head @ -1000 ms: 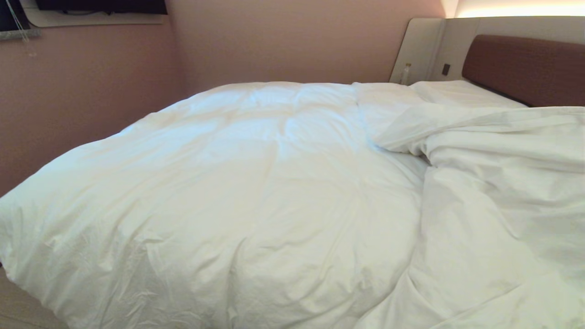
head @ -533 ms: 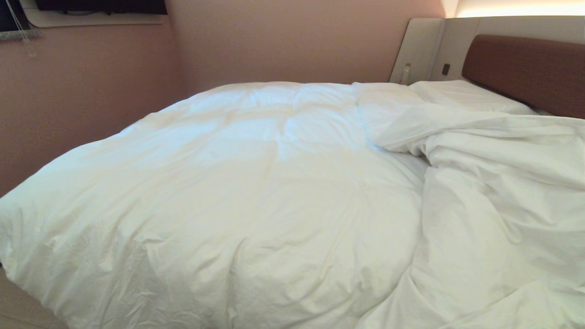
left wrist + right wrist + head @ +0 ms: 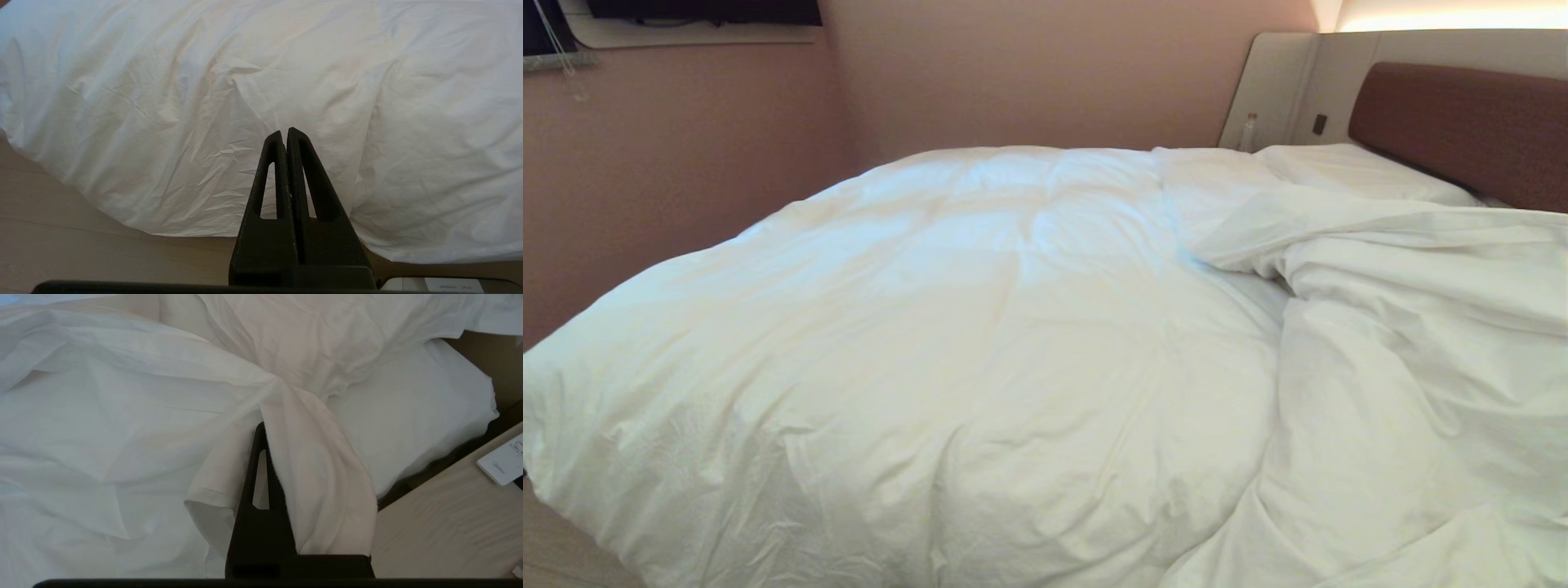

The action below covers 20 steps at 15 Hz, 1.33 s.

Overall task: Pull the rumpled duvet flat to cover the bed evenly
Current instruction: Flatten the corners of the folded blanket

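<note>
The right gripper's (image 3: 267, 428) black slotted fingers (image 3: 261, 486) are pressing together on a gathered fold of the thick, puffy white cotton duvet (image 3: 980, 343), which is draping over and hiding one finger. The left gripper's (image 3: 284, 132) fingers (image 3: 269, 179) are resting fully together on nothing, hanging near the duvet's overhanging side above the pale wooden floor (image 3: 61, 245). The duvet is lying smooth over the left and middle of the wide low bed (image 3: 1462, 122) with its brown padded headboard, but is bunching in ridges on the right, near an oblong white pillow (image 3: 1347, 167). Judged step: drawing out the bunched right portion. The next move probably calls for carrying the pinched fold outward, keeping the cloth taut. Neither arm is showing in the head view; the mattress is lying hidden, and which edge is being held cannot be told.
</note>
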Motion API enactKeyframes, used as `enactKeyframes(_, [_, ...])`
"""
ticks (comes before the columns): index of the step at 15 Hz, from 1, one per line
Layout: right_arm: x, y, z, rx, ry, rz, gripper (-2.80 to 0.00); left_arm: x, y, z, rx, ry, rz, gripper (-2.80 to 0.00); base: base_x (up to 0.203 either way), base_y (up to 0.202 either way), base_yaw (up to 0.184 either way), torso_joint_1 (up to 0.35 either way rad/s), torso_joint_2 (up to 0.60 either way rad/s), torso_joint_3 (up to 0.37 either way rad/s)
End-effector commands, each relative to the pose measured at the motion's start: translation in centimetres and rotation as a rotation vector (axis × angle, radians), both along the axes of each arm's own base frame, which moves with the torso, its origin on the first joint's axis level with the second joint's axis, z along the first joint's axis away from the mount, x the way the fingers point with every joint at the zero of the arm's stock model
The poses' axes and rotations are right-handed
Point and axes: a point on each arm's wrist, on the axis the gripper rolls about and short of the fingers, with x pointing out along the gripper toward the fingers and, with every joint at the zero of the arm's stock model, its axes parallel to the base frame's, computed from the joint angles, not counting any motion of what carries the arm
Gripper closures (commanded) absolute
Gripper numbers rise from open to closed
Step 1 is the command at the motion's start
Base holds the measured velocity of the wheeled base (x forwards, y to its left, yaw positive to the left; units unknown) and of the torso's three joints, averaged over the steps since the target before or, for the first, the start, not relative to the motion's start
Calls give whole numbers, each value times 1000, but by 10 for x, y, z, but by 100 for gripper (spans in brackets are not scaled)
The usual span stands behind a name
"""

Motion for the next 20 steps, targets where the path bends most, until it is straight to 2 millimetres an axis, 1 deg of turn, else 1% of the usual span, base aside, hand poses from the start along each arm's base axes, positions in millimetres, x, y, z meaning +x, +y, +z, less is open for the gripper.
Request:
enactKeyframes(1, [3, -7, -7, 27, 10, 0, 0, 0, 0, 0, 0, 0, 0, 0, 0, 0, 0, 0, 0, 0])
enactKeyframes(3, [5, -14, -13, 47, 26, -18, 0, 0, 0, 0, 1, 0, 0, 0, 0, 0, 0, 0, 0, 0])
enactKeyframes(4, [5, -14, -14, 47, 27, -19, 0, 0, 0, 0, 1, 0, 0, 0, 0, 0, 0, 0, 0, 0])
enactKeyframes(6, [9, -24, -22, 65, 45, -40, 0, 0, 0, 0, 1, 0, 1, 0, 0, 0, 0, 0, 0, 0])
enactKeyframes(7, [9, -26, -24, 67, 48, -44, 0, 0, 0, 0, 1, 0, 0, 0, 0, 0, 0, 0, 0, 0])
enactKeyframes(10, [9, -29, -27, 62, 77, -101, 0, 0, 0, 0, 2, 0, 1, 0, 0, 0, 0, 0, 0, 0])
enactKeyframes(11, [7, -32, -27, 48, 85, -137, 0, 0, 0, 0, 3, 0, 0, 0, 0, 0, 0, 0, 0, 0])
enactKeyframes(15, [-2, -44, -23, 0, 64, -185, 0, 0, 0, 0, 6, 2, -1, 0, 0, 0, 0, 0, 0, 0])
enactKeyframes(20, [3, -60, -37, 37, 85, -198, 0, 0, 0, 0, 6, 0, -1, 0, 0, 0, 0, 0, 0, 0])
